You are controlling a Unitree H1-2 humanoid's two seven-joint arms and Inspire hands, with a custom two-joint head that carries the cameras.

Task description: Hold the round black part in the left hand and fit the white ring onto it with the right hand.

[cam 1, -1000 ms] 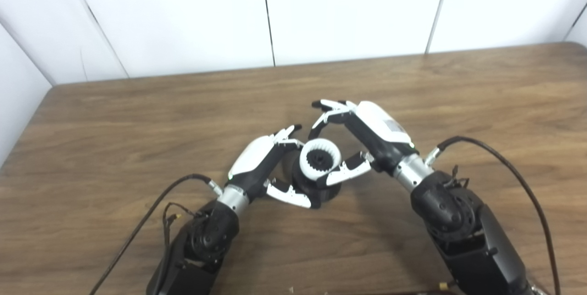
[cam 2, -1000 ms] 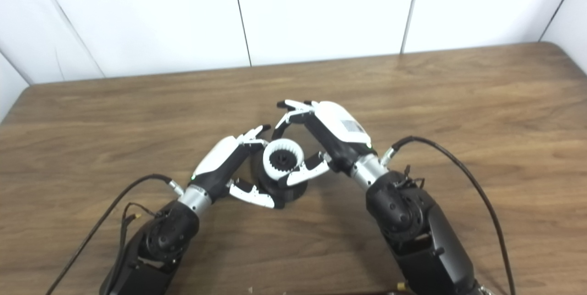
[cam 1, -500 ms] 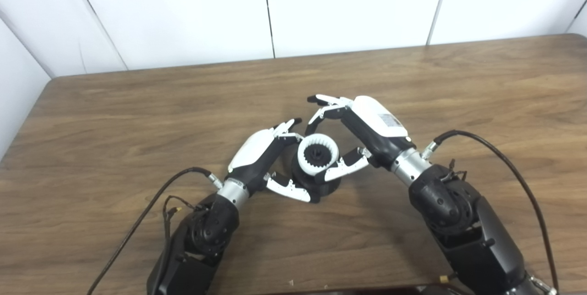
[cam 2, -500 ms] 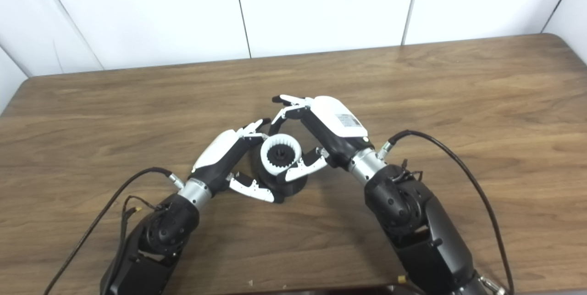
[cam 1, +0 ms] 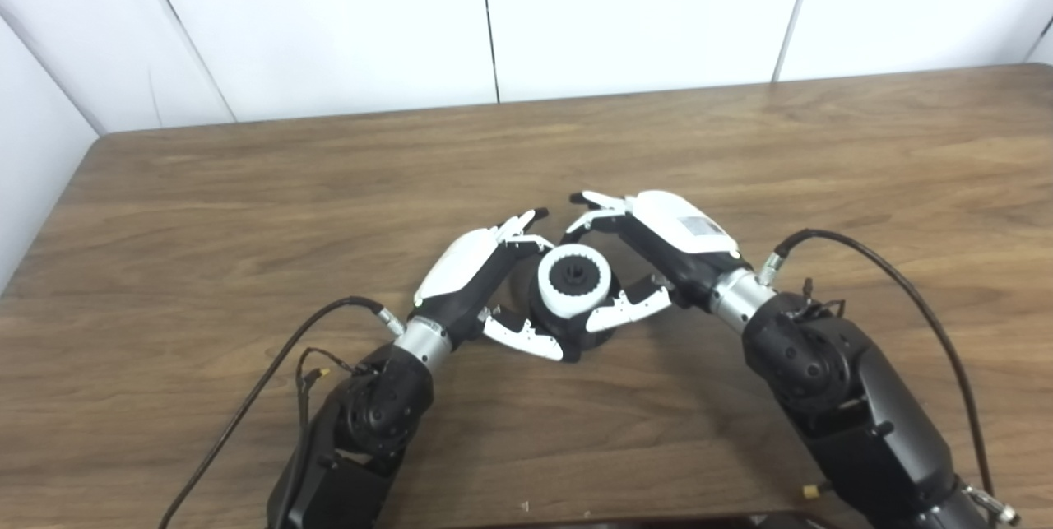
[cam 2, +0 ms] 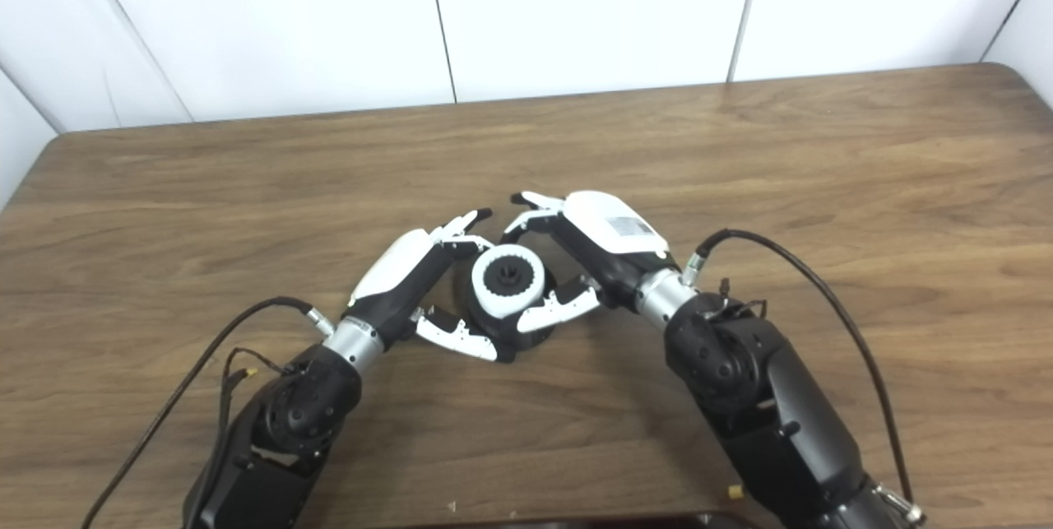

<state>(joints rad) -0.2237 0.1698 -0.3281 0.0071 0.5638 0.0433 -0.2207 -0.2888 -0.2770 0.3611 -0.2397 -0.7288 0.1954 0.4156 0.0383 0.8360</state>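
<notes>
The round black part (cam 1: 589, 336) stands on the wooden table (cam 1: 247, 208) at its middle. My left hand (cam 1: 470, 271) is cupped open around it, fingers against its left side and the thumb (cam 1: 525, 341) low in front. The white ring (cam 1: 573, 281) sits down over the part's top, with the black toothed hub filling its hole. My right hand (cam 1: 676, 234) is cupped open around the ring from the right: its fingers arch over the far side and its thumb (cam 1: 629, 314) lies against the near right edge. The part's lower left side is hidden by my left hand.
Black cables (cam 1: 888, 274) loop from both wrists over the table. White wall panels (cam 1: 625, 11) rise behind the far edge. The table's left edge (cam 1: 45, 225) runs well clear of the left arm.
The white ring has sunk lower over the black part, and less of its inner teeth shows. My right hand came down with it. The camera has shifted a little.
</notes>
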